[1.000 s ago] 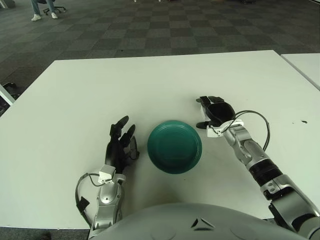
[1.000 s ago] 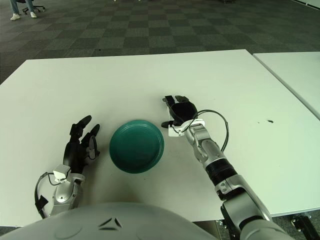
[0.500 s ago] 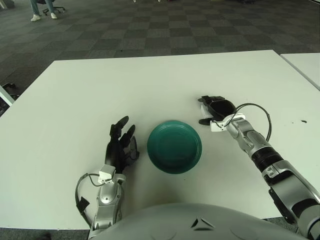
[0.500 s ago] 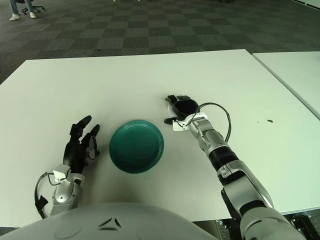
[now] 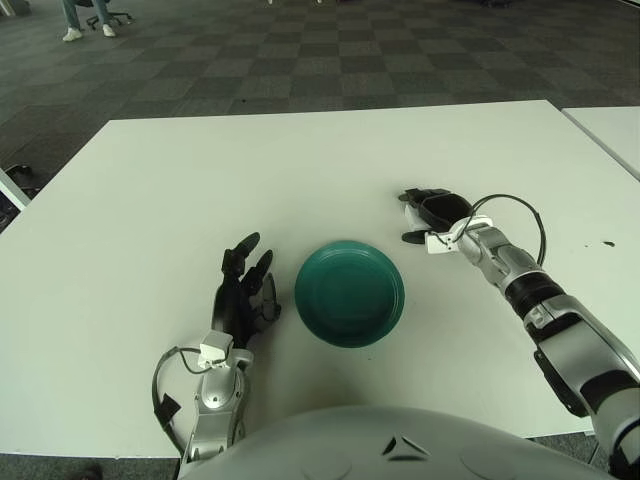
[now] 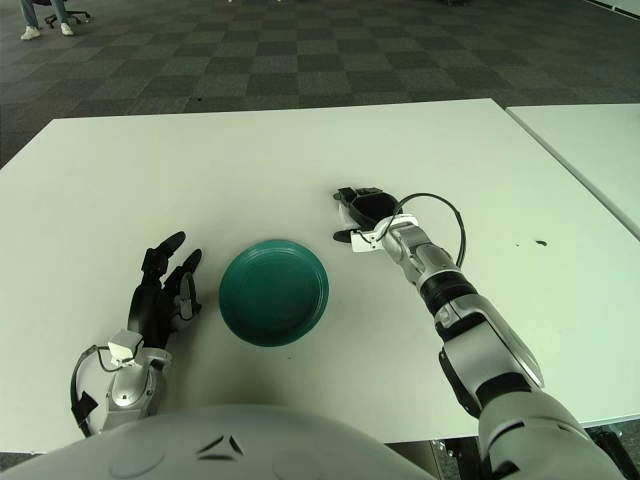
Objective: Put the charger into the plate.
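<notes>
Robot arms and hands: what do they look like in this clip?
Both arms are silver metal with black joint bands. The left hand and right hand have black multi-finger assemblies, each with a small white block at the wrist. Thin black cables loop beside each wrist. No sleeves.

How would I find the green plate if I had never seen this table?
Look at the big white table in front of the robot. Near its front edge, between the left hand and the right hand farther back, sits the plate. It is the only round, dark green thing there, and nothing lies in it.
</notes>
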Controlling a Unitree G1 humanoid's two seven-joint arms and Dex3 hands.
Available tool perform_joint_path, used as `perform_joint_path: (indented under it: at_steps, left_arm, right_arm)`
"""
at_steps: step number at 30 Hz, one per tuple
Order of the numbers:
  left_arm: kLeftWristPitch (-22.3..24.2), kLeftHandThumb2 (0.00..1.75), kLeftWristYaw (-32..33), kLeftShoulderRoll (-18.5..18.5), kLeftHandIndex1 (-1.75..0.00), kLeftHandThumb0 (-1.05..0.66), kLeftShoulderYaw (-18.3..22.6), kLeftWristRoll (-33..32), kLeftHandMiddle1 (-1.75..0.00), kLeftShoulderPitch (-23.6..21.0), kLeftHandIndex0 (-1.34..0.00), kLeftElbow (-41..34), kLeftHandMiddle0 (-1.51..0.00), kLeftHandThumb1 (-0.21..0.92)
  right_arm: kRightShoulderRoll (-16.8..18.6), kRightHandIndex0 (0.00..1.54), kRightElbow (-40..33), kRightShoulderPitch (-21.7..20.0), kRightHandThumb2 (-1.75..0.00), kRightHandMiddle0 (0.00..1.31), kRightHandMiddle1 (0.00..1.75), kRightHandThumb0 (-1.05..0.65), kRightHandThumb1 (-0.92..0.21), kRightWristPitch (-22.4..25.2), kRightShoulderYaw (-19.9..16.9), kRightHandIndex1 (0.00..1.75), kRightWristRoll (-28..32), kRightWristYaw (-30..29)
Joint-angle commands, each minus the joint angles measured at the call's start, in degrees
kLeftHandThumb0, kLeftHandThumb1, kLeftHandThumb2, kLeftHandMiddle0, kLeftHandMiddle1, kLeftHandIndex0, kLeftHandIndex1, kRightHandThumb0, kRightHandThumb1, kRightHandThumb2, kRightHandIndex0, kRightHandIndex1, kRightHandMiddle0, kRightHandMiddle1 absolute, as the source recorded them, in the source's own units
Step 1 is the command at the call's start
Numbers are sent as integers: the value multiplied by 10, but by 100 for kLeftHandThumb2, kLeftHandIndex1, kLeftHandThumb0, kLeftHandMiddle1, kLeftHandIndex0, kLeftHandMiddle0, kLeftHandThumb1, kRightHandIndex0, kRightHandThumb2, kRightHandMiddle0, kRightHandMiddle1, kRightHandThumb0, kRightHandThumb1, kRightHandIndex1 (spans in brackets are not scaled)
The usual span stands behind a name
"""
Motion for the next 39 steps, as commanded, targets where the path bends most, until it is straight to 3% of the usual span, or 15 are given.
perform_joint_path:
  at_steps: [1, 5, 8, 11, 12, 13, 16, 17, 19, 26, 32, 39]
  left_arm:
    - [13, 95, 4, 2, -81, -85, -1, 5, 0, 8, -9, 5, -55, 92]
    - [18, 96, 5, 2, -81, -85, -1, 5, 0, 11, -8, -1, -54, 92]
    - [20, 96, 5, 2, -81, -85, -1, 5, 0, 12, -9, -4, -53, 92]
    - [21, 96, 5, 3, -81, -85, -1, 5, 0, 13, -9, -5, -54, 92]
    - [22, 96, 5, 3, -81, -85, -1, 5, 0, 14, -9, -5, -54, 92]
    - [23, 96, 5, 3, -81, -85, -1, 5, 0, 14, -10, -6, -54, 92]
    - [27, 96, 5, 3, -81, -85, -1, 6, 0, 14, -10, -8, -54, 92]
    - [28, 96, 5, 3, -81, -85, -1, 6, 0, 14, -9, -8, -54, 92]
    - [28, 96, 5, 4, -81, -85, -2, 7, 0, 15, -9, -10, -54, 92]
    - [28, 96, 3, 5, -81, -86, -2, 6, 0, 17, -8, -12, -53, 92]
    - [32, 96, 5, 4, -81, -85, -1, 8, -1, 17, -9, -13, -54, 92]
    - [30, 96, 4, 3, -81, -85, -2, 6, -1, 17, -9, -13, -55, 92]
  right_arm:
    - [-1, 39, 47, 0, -53, 0, 54, -68, -92, -12, 8, 3, 15, 23]
    - [0, 45, 74, 0, -53, 0, 68, -68, -92, -28, 7, 5, 33, 37]
    - [2, 55, 85, 1, -53, 1, 104, -68, -92, -30, 13, 13, 36, 38]
    - [7, 46, 93, 6, -56, 6, 137, -67, -92, -30, 22, 70, 31, 26]
    - [9, 44, 96, 9, -56, 6, 140, -66, -92, -30, 26, 76, 28, 19]
    - [8, 44, 96, 10, -57, 10, 150, -66, -92, -35, 29, 96, 27, 15]
    - [4, 52, 94, 17, -59, 33, 167, -60, -92, -51, 33, 145, 27, -9]
    - [3, 55, 92, 21, -59, 38, 170, -58, -92, -56, 33, 156, 28, -17]
    - [1, 58, 91, 25, -69, 35, 172, -48, -82, -60, 34, 165, 30, -26]
    - [-9, 64, 72, 37, -85, 35, 174, -40, -68, -71, 35, 174, 34, -40]
    - [-23, 67, 39, 47, -87, 35, 175, -39, -67, -82, 26, 175, 42, -56]
    - [-27, 69, 0, 65, -81, 33, 175, -38, -71, -94, -4, 175, 63, -126]
